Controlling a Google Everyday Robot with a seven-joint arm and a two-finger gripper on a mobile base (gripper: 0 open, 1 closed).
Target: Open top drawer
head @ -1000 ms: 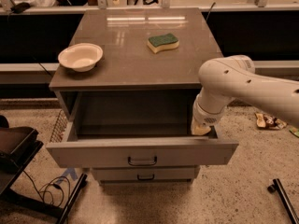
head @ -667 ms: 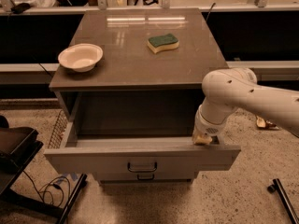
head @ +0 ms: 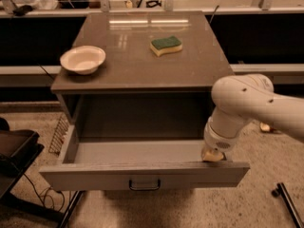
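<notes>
The top drawer (head: 142, 175) of the grey cabinet stands pulled far out, its inside bare and grey. A small dark bar handle (head: 144, 185) sits at the centre of its front. My white arm reaches in from the right and bends down into the drawer's right front corner. The gripper (head: 213, 156) is there, just behind the drawer front and mostly hidden by the wrist.
On the brown cabinet top (head: 142, 65) rest a white bowl (head: 82, 59) at the left and a green-and-yellow sponge (head: 166, 45) near the back. A dark chair (head: 14, 151) and cables lie at the left on the floor. A dark wheeled leg (head: 285, 198) shows at lower right.
The drawer has slid further out toward the camera, and the arm's wrist has moved with its right front corner. The view has not moved.
</notes>
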